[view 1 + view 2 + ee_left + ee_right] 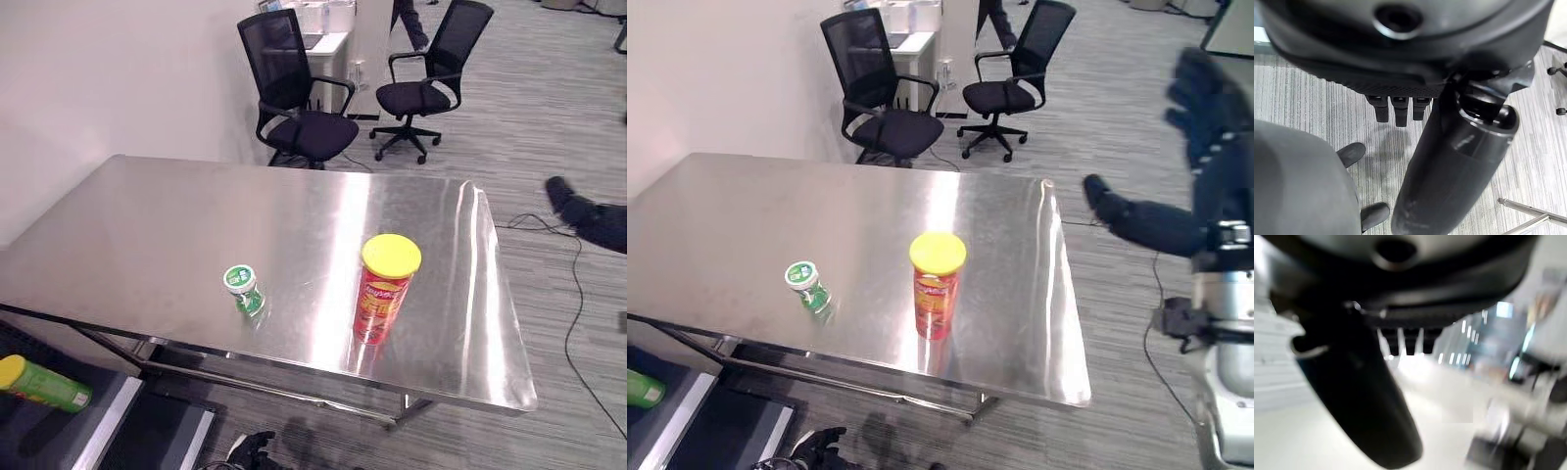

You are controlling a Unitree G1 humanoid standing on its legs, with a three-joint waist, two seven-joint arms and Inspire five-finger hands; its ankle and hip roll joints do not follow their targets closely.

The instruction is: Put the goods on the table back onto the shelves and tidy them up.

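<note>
Two goods stand on the steel surface (pixel 147 235), both hands off it.

Nearest, the left hand (pixel 1396 105) hangs low over the floor, fingers (pixel 1400 110) relaxed, holding nothing. A green can (pixel 44 384) lies below the surface's left edge. On the surface, a small green bottle (pixel 244 290) stands left of an upright red can (pixel 384 290) with a yellow lid, apart. The right hand (pixel 1205 108) is raised at right, fingers spread, empty. Two office chairs (pixel 294 88) stand beyond.
</note>
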